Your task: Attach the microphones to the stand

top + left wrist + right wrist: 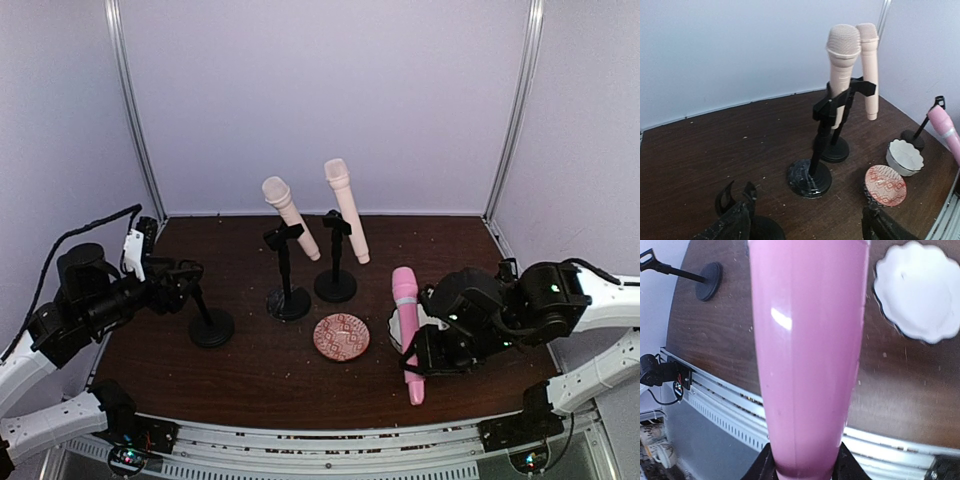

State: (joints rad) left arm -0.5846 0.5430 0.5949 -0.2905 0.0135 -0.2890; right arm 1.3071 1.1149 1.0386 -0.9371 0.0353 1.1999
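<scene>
My right gripper (413, 354) pinches the pink microphone (404, 295) at lower right; my left gripper (186, 272), spread, sits near a black stand (211, 326) at left, a patterned dish (341, 337) between.

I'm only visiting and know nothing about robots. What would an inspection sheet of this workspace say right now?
Surface: dark wood table, pale specks scattered.
Job's things: two cream mics clipped in stands; pink mic not yet mounted; empty stand at the left.
Clutter: red patterned dish, white bowl.
Grippers: left gripper open, by the empty stand; right gripper shut on the pink mic.
Cables: black cable looping over the left arm.
Surroundings: pale walls, metal posts.
</scene>
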